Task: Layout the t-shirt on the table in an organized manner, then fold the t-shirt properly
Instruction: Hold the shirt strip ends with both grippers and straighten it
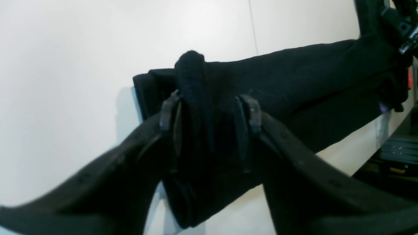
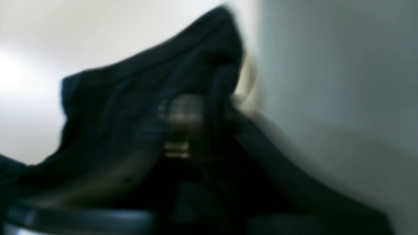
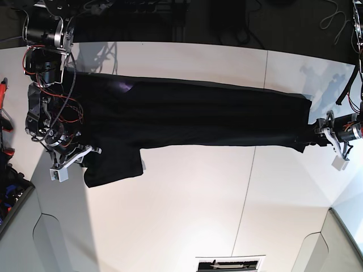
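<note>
- The t-shirt [image 3: 193,116], black, lies stretched in a long band along the far edge of the white table [image 3: 187,215], spanning it from side to side.
- Left gripper [image 1: 209,119]: its fingers are open over a raised fold of the shirt.
- Right gripper [image 3: 74,156]: at the shirt's other end; its wrist view is blurred, but its fingers are closing.
- A thin dark seam [image 3: 247,192] crosses the tabletop; dark cabling [image 3: 142,8] lies beyond the far edge.

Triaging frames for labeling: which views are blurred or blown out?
Right wrist: heavily blurred, the t-shirt only a dark smear, glare at left. Left wrist: sharp on the cloth between the left end effector's open fingers; the table is bright white. Base: in focus, with a bright patch on the tabletop near the bottom.
</note>
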Controlling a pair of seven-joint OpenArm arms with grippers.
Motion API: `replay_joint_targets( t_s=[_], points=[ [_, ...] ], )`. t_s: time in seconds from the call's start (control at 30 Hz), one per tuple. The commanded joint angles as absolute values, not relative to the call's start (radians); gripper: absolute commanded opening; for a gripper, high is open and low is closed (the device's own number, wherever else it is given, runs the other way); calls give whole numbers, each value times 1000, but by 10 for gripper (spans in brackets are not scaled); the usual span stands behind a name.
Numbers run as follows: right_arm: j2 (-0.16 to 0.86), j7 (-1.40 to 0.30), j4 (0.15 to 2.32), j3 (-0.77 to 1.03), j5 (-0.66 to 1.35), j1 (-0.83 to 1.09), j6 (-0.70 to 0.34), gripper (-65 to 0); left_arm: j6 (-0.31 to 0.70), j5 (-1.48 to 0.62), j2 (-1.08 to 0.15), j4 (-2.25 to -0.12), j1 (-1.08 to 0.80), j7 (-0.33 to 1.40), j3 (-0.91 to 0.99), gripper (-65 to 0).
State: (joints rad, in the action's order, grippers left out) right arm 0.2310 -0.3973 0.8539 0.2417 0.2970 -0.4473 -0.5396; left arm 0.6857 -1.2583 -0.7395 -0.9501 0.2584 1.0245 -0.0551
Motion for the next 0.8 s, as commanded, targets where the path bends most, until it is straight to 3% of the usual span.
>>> replay_joint_targets(
  t_s=[0.0,0.23,0.47,0.57,0.77],
  points=[
    [239,-406,881,242,300,-473,-551,-650,698,-1279,-761,-964,279,1013,-47,-379],
    [233,-639,1161,243,456,-392,-550,-650,698,-1270,-762,-964,279,1007,-47,-379],
    [237,-738,1652,243,479,-103,-550,-650,698,-1252,-762,-964,279,1010,-47,-361],
    [241,-743,1775,243,517,27,-550,-650,698,-1257,-764,-964,279,1034,-47,-316],
    [241,-743,1913,243,516,207,-551,-650,698,-1284,-796,-964,276,1052,-46,-315]
  ],
)
